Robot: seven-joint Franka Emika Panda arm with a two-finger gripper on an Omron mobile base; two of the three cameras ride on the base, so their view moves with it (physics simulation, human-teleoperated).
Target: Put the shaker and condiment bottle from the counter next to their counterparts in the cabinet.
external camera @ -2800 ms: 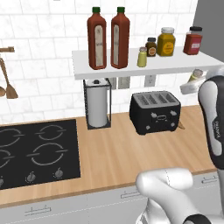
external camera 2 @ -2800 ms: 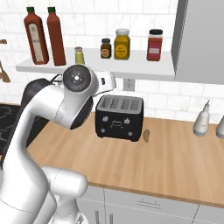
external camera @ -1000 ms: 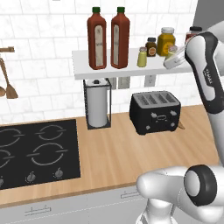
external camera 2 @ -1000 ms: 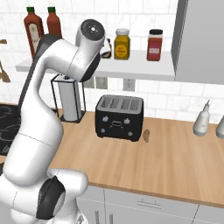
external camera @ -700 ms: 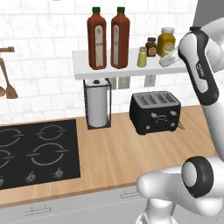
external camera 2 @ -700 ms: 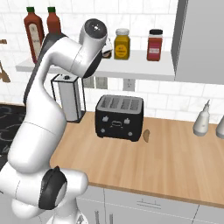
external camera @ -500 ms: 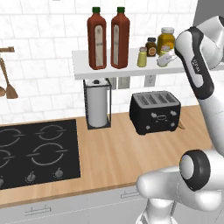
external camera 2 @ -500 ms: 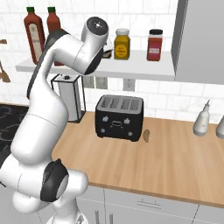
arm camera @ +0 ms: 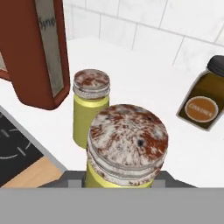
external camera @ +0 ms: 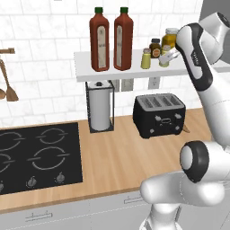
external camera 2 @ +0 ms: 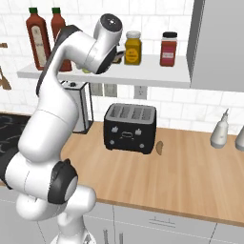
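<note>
Since a moment ago my arm has swung up from beside the toaster (external camera: 160,114) to the shelf (external camera: 112,72), and my gripper (external camera: 167,55) now holds the shaker (arm camera: 127,151) just right of its twin (arm camera: 90,107), my fingers narrow and clamped on its yellow-green body. Both red bottles (external camera: 111,39) already stand together on the shelf left of the twin, so I judge that half done. From the twin outward, the dark brown jar (arm camera: 202,103) sits off to the far side, leaving bare shelf between. To finish well, I should lower straight down until the base rests flat, keep a small gap from the twin, then open gently and back away without tipping either.
</note>
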